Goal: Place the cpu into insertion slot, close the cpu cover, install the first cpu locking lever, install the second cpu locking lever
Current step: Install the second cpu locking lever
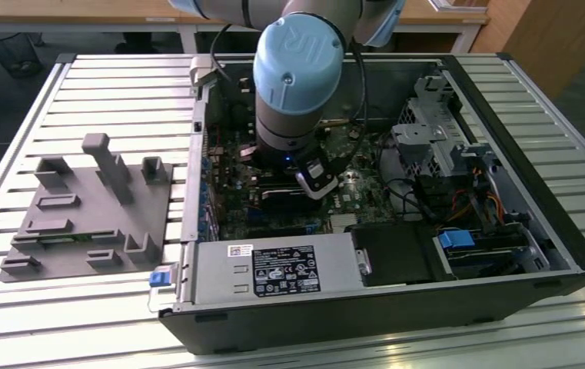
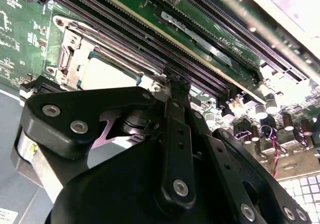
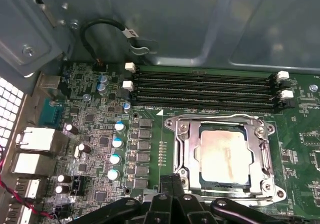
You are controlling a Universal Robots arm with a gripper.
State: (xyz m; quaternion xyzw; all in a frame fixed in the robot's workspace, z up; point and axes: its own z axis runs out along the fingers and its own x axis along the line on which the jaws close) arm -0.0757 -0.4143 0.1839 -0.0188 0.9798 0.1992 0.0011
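I've got the end effector (image 2: 175, 84) down inside the open computer case (image 1: 538, 254), its two black fingers (image 2: 175, 134) pressed together with nothing between them, tips just beside the insertion slot (image 3: 182, 149). In the exterior view the arm (image 1: 297, 84) blocks the socket entirely, so I'm leaning on the wrist cameras. In the first wrist view the cpu (image 3: 225, 154) sits in the slot, pale top showing through the square cut-out of the cpu cover (image 3: 262, 156), which lies flat over it. One thin wire lever (image 3: 220, 117) runs along the far edge of the frame; whether it's latched I can't tell, and the near edge is cut off behind the end effector's links. I count four long memory slots (image 3: 205, 87) beyond the socket and four blue-topped capacitors (image 3: 116, 150) beside it. On the slatted worktop (image 1: 117, 84), to the exterior view's left, stands one grey fixture (image 1: 92, 211).
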